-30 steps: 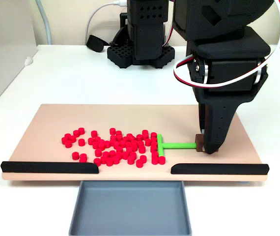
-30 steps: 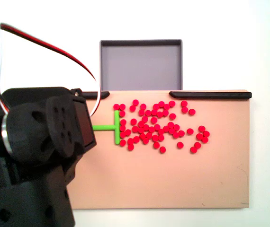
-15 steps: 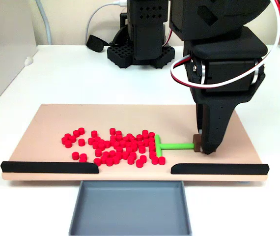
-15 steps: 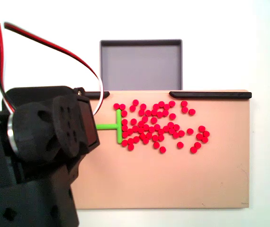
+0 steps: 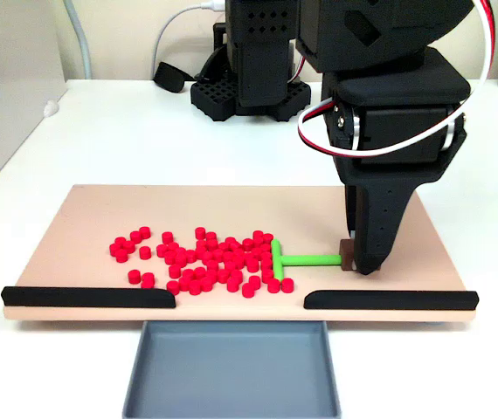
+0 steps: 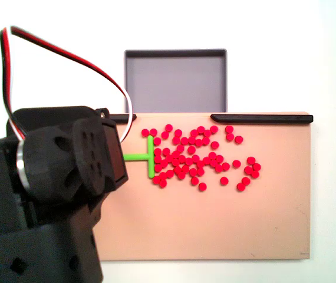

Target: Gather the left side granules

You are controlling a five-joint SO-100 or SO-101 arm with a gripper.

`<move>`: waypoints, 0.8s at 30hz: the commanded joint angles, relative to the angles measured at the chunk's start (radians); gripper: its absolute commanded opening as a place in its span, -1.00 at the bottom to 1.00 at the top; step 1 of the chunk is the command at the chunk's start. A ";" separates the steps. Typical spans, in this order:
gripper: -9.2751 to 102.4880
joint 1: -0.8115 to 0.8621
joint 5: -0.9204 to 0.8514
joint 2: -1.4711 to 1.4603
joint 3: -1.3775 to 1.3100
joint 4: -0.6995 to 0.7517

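The gripper (image 5: 360, 262) is clamping the handle end of the green T-shaped tool (image 5: 294, 259), whose crossbar is touching the red granules (image 5: 204, 259) on the tan board (image 5: 83, 214); gathering appears partly done, several outliers remaining.

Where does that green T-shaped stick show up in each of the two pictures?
A fixed view: the green T-shaped tool lies right of centre, crossbar against the granules on its left.
Another fixed view: the tool lies left of centre, granules on its right.
Shared landmark: the grey tray beyond the board's gap.
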 commanded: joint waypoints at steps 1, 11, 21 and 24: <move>-0.84 0.006 0.000 0.012 0.000 -0.002; -0.84 -0.012 0.014 0.023 -0.003 -0.002; -0.84 -0.054 0.048 0.057 -0.014 -0.002; -0.84 -0.071 0.057 0.072 -0.015 -0.002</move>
